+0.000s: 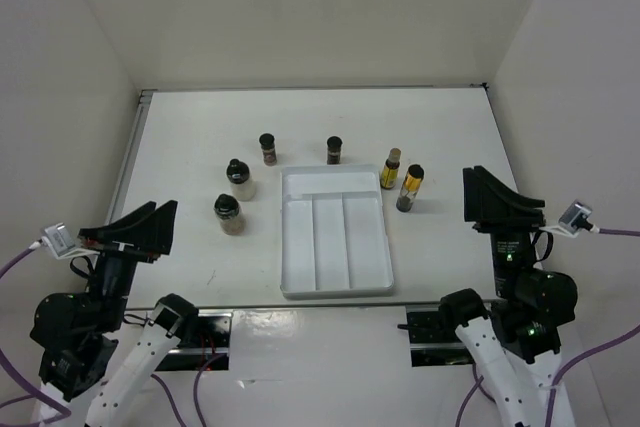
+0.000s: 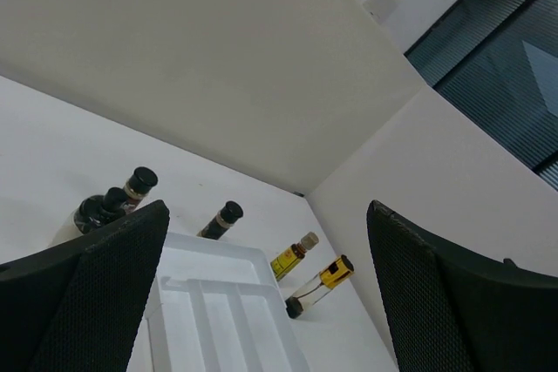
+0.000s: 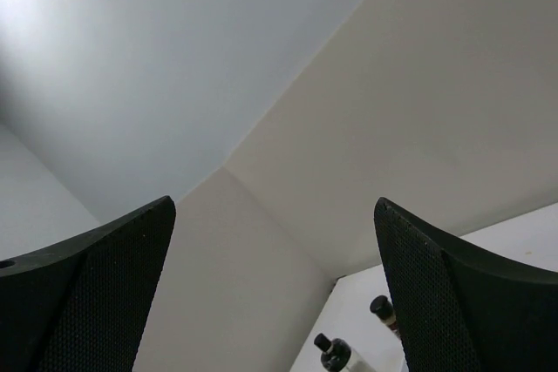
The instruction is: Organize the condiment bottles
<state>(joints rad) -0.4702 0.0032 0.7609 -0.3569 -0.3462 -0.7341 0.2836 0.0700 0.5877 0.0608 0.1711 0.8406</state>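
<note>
**Pincers.** The left pincer [image 1: 163, 206] stands with its jaws spread wide and nothing between them. The right pincer [image 1: 472, 172] is likewise wide apart and holds nothing. Both wrist views show bare fingers with wall, table and some of the goods beyond them. Each sits at its own side of the table, clear of all the goods. I judge this a ready posture, with no pick begun.

**Bottles.** All six stand upright on the table, and none is in the white tray [image 1: 287, 247].
- The two squat jars [image 1: 228, 214] [image 1: 240, 178] stand just ahead of the left pincer, toward its inner side. They are the nearest items to it.
- The two dark brown bottles [image 1: 268, 148] [image 1: 334, 149] stand farther ahead of both pincers, beyond the tray's far edge.
- The two yellow-amber bottles [image 1: 390, 168] [image 1: 410, 187] stand close together inward of the right pincer and roughly level with it. They are just beside the tray's far right corner.

**Tray.** It lies between the two pincers, with its three long compartments running away from the arms.

**Assessment.** Three kinds in pairs and three compartments suggest one kind per compartment. The layout favours the left pincer for the jars and the right for the yellow-amber pair. The task appears not yet started.
</note>
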